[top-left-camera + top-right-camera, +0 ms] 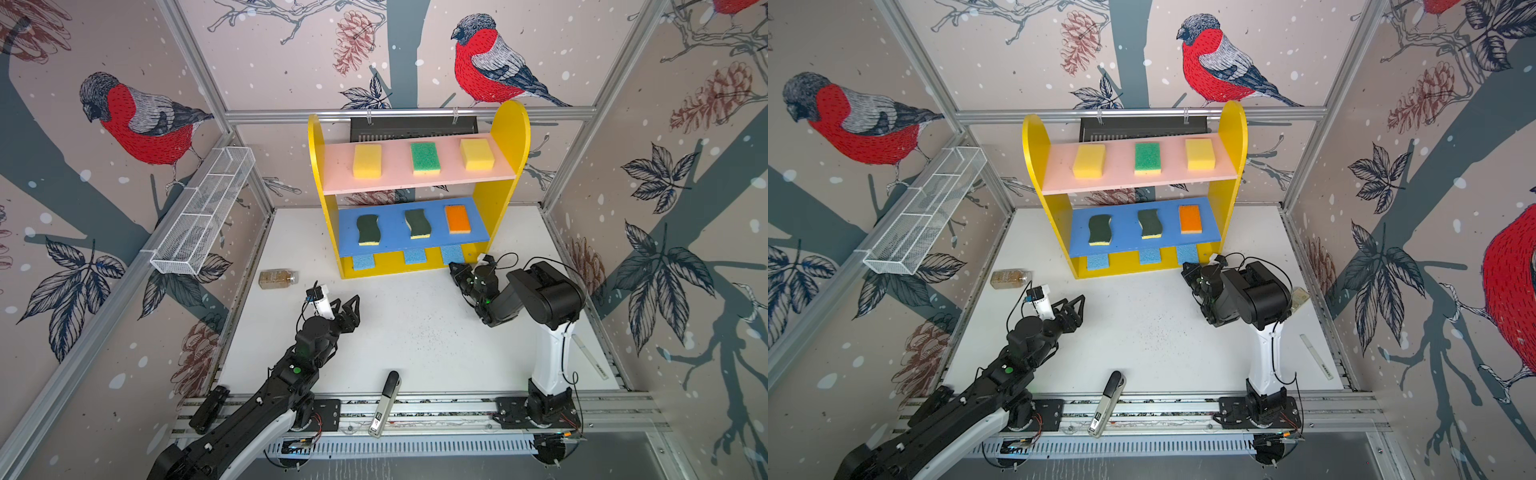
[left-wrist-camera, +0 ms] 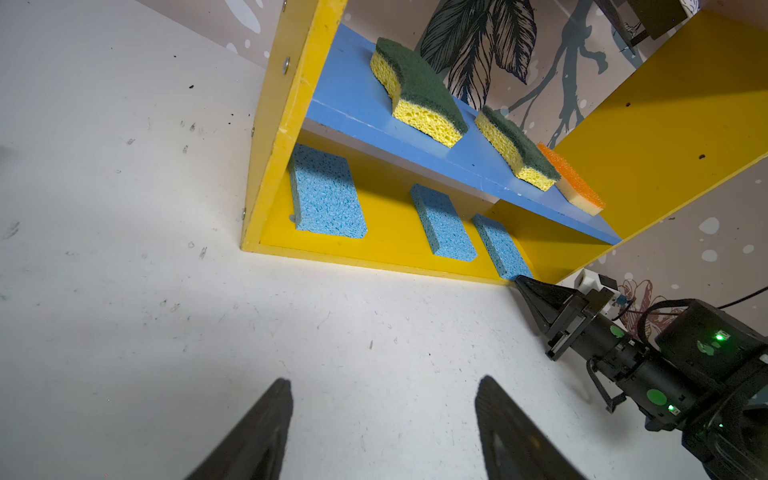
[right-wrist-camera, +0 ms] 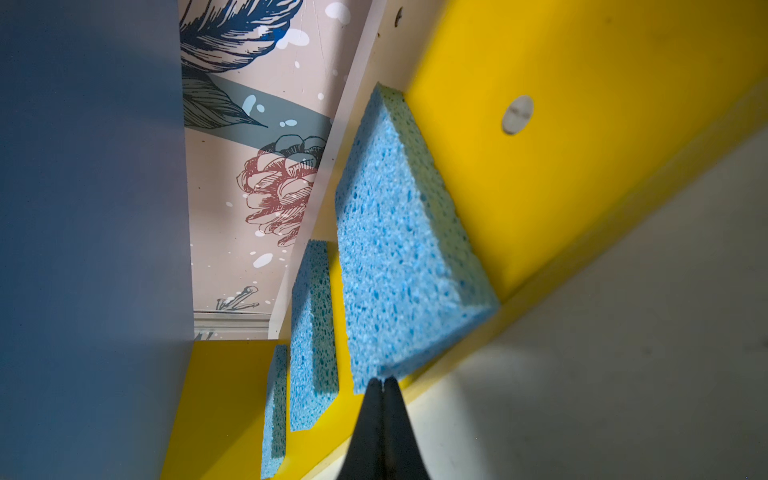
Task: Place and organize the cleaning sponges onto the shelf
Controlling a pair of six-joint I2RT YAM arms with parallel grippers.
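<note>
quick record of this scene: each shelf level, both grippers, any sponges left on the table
pink board: yellow sponges flanking green-topped sponge
blue board: two dark green sponges, orange-topped sponge at right
yellow base: three light blue sponges
left gripper: open, empty, above table
right gripper: shut, tips at rightmost blue sponge's front edge
table: no sponges; bottle lying at left
</note>
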